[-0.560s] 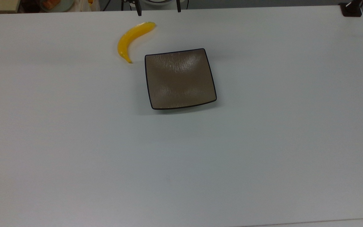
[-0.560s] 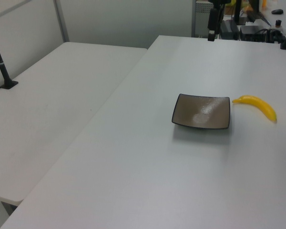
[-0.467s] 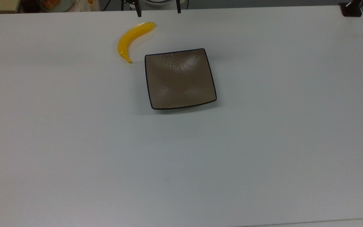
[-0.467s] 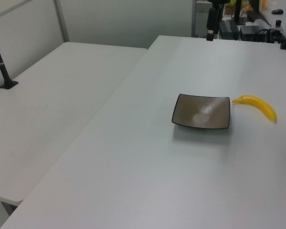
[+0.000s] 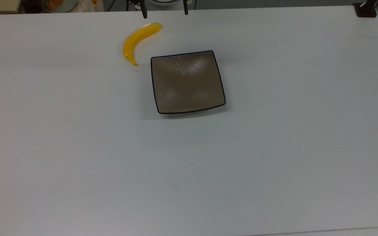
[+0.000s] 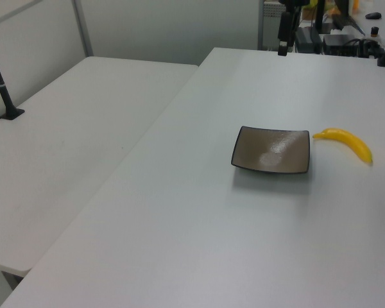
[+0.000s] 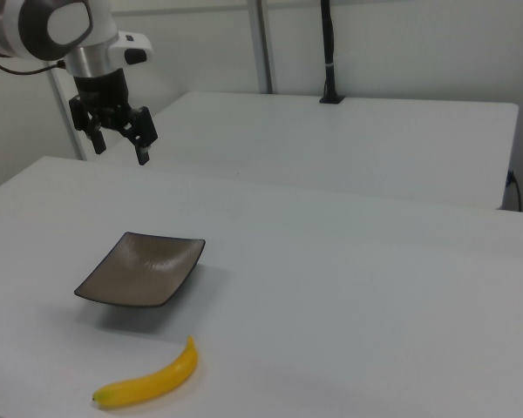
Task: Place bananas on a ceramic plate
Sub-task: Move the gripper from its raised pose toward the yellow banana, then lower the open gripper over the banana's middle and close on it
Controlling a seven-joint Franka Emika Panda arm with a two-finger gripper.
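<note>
**Banana waits on the table, plate empty, gripper high and open**

Banana (image 7: 148, 382) lies nearest in the right view, flat on its side on the white table (image 7: 349, 313), its curve stable so it will not roll; it sits just beside the plate but apart from it, one tapered tip pointing toward the plate's corner in the top view (image 5: 139, 40); in the left view (image 6: 346, 142) it rests off the plate's right edge; that closeness makes for a short carry.

Next back, the square brown ceramic plate (image 7: 142, 269) stands bare, its shallow concave face ready to cradle the fruit; its dark rim shows clearly in the top view (image 5: 154, 82) and the left view (image 6: 236, 149).

Farthest, the gripper (image 7: 118, 138) hangs well above the table behind the plate, fingers pointing down and jaws spread with nothing between them; I judge the reach has not yet begun, and the next move calls for a descent over the banana's thick middle, fingers straddling its width.
</note>
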